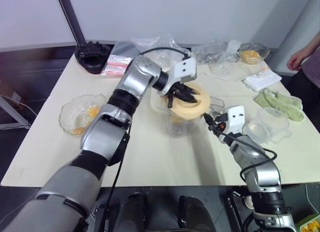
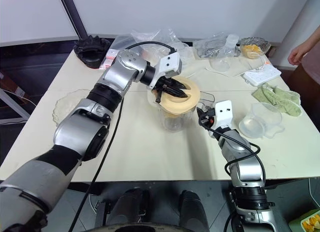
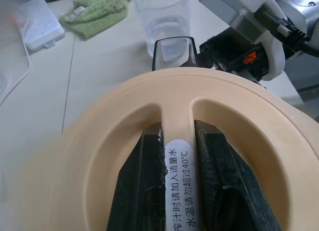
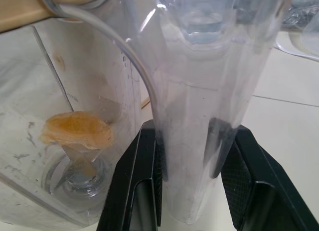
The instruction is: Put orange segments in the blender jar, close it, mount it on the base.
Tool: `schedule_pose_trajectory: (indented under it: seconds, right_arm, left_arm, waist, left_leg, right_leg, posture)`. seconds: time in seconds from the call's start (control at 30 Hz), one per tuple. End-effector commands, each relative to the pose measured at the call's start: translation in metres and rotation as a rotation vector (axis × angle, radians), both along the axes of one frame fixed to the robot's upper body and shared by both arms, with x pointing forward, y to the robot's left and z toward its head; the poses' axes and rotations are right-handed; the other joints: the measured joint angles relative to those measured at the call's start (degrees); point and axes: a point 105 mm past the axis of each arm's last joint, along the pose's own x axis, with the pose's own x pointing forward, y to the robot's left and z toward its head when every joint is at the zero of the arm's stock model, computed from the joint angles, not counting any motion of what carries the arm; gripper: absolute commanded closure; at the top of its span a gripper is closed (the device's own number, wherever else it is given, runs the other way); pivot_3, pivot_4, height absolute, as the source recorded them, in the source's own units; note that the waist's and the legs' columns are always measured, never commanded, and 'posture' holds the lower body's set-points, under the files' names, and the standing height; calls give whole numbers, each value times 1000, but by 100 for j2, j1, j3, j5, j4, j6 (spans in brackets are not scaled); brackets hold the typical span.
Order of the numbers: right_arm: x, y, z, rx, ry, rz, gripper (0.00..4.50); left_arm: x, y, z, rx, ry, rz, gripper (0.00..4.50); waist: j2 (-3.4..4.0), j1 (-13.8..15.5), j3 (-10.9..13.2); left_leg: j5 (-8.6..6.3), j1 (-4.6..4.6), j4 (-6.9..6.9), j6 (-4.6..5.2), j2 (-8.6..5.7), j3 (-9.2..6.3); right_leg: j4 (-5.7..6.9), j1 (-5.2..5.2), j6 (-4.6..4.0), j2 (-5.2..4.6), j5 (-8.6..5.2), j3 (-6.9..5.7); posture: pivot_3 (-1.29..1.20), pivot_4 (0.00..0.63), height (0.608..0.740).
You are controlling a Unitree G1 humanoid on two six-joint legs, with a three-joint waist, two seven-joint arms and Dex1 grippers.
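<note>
The blender jar stands upright near the middle of the cream table, with the peach-coloured lid sitting on its rim. The left gripper reaches over the jar from the robot's left; its two black fingers are pinched on the raised centre rib of the lid, one on each side, as the left wrist view shows. The rib carries a white label with printed characters.

The right gripper comes in level from the robot's right and clamps the jar's clear side handle between its fingers, both pads pressed against the plastic. Through the jar wall, the right wrist view shows an orange segment lying at the bottom above the blade.

A glass bowl with further orange pieces rests toward the table's left edge. A black toothed ring sits at the far left corner. A smaller clear jug and a green cloth lie to the right. A person's hand shows at the far right edge.
</note>
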Motion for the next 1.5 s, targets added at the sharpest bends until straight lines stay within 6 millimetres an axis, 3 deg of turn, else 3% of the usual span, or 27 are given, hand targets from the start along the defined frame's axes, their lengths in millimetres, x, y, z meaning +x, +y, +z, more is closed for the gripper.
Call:
schedule_pose_trajectory:
  seconds: [0.03,0.13,0.2,0.3,0.4,0.47,0.63,0.77,0.87,0.97,1.1,1.17,1.27,1.37,1.5]
  right_arm:
    - [2,5,23,-1,-100,32,3464]
    - [3,5,22,-4,-97,35,3464]
    - [3,5,22,-7,-96,36,3464]
    - [2,3,22,-12,-96,38,3464]
    - [2,1,21,-27,-91,34,3464]
    - [1,-1,20,-31,-91,32,3464]
    - [2,-4,23,-38,-95,25,3464]
    - [4,-12,29,-47,-104,-11,3464]
    - [6,-18,38,-28,-116,-44,3464]
    - [6,-24,52,6,-144,-62,3464]
    - [9,-33,86,44,-216,-79,3464]
    - [13,-40,110,20,-262,-91,3464]
    - [17,-45,136,-9,-310,-91,3464]
    - [33,-44,205,-81,-454,-81,3464]
    - [54,-24,252,-29,-539,-30,3464]
  left_arm:
    - [7,25,-57,136,106,114,3161]
    - [10,23,-40,86,92,117,1798]
    - [11,21,-26,45,88,106,1798]
    - [10,16,23,-89,105,85,1798]
    - [1,16,99,-273,88,36,1798]
    - [-8,22,135,-359,73,8,1798]
    - [-7,42,161,-442,23,80,1798]
    - [11,75,147,-509,-109,288,1798]
    - [13,102,119,-499,-111,414,1798]
    - [1,124,87,-485,-82,491,1798]
    - [-23,148,59,-506,-54,570,1798]
    - [-31,159,39,-458,-95,609,1798]
    - [-36,165,27,-464,-76,663,1798]
    - [-40,173,13,-489,-77,755,1798]
    - [-43,171,7,-517,-75,798,1798]
  waist:
    - [1,-4,-1]
    - [-1,-13,0]
    - [0,-8,1]
    - [-4,-33,10]
    - [-14,-102,31]
    - [-23,-138,73]
    - [-19,-134,80]
    - [-3,-162,87]
    - [-7,-155,97]
    - [-6,-134,103]
    - [1,-135,114]
    - [3,-150,120]
    - [4,-149,122]
    - [36,-199,146]
    - [22,-286,152]
  left_leg:
    - [0,0,-1,0,0,0]
    - [0,-4,-4,0,0,3]
    - [0,-4,-8,1,-1,5]
    - [1,-26,-12,1,-2,9]
    - [2,-87,-3,4,-12,14]
    - [4,-127,-1,6,-20,14]
    - [-20,-107,-11,47,-21,8]
    - [-20,-97,-8,48,-19,11]
    - [-15,-95,3,38,-18,12]
    - [-11,-96,9,32,-18,15]
    - [-5,-99,10,22,-18,15]
    - [-2,-99,11,17,-20,19]
    - [0,-93,11,14,-19,21]
    - [5,-90,11,5,-17,23]
    - [10,-90,9,1,-12,22]
  right_leg:
    - [4,0,0,0,0,0]
    - [18,3,1,3,0,0]
    - [20,-2,1,5,0,-2]
    - [23,-29,1,5,0,-2]
    - [35,-80,-19,10,15,-1]
    - [49,-120,-2,13,26,5]
    - [52,-102,37,22,4,5]
    - [63,-101,30,22,5,13]
    - [89,-107,26,21,7,19]
    - [111,-117,26,20,7,25]
    - [116,-120,26,13,6,26]
    - [114,-121,24,12,7,28]
    - [117,-121,19,14,9,30]
    - [121,-126,6,17,19,30]
    - [124,-129,2,31,22,32]
  posture:
    - [0,150,740]
    - [0,150,740]
    - [0,150,740]
    - [0,150,740]
    - [0,150,740]
    - [0,150,740]
    - [0,150,740]
    - [0,150,740]
    - [0,150,740]
    - [0,150,740]
    - [0,150,740]
    - [0,150,740]
    - [0,150,740]
    - [0,150,740]
    - [0,150,740]
